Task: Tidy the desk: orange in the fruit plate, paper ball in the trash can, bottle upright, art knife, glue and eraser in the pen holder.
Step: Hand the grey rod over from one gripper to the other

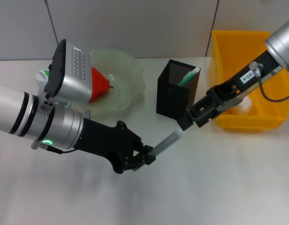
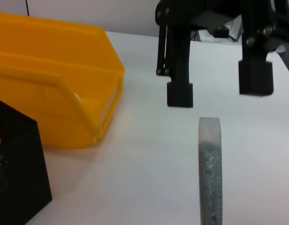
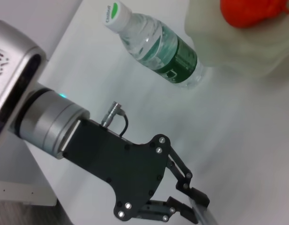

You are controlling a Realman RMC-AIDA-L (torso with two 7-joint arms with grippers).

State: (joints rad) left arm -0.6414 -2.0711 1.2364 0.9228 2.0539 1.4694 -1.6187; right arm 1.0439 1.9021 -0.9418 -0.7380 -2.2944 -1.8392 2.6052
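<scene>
Head view: we see the left gripper [image 1: 143,158] pinching one end of a clear glue tube [image 1: 169,141], which slants up from its fingertips toward the right gripper [image 1: 190,120]. The tube's far end sits right at the right fingertips, in front of the pen holder [image 1: 175,93]. A green-tipped tool [image 1: 188,76] already stands in the holder, probably the art knife. The orange [image 1: 100,83] lies in the fruit plate [image 1: 127,70], behind the left fingers. The trash can [image 1: 245,79] is behind the right gripper, and something white inside it may be the paper ball; we can't confirm that.

Left wrist view: the tube's end [image 2: 210,164] points out from the left fingers toward the right gripper [image 2: 218,93], whose two pads are spread wide, with the tube tip just short of the gap between them. It looks like a handover, not yet gripped.

Right wrist view: the left fingers [image 3: 179,206] are clamped on the tube. Past them the bottle [image 3: 154,44] appears to stand upright beside the plate.

We judge the orange, knife and bottle done. Glue and eraser are left; the eraser is not seen.
</scene>
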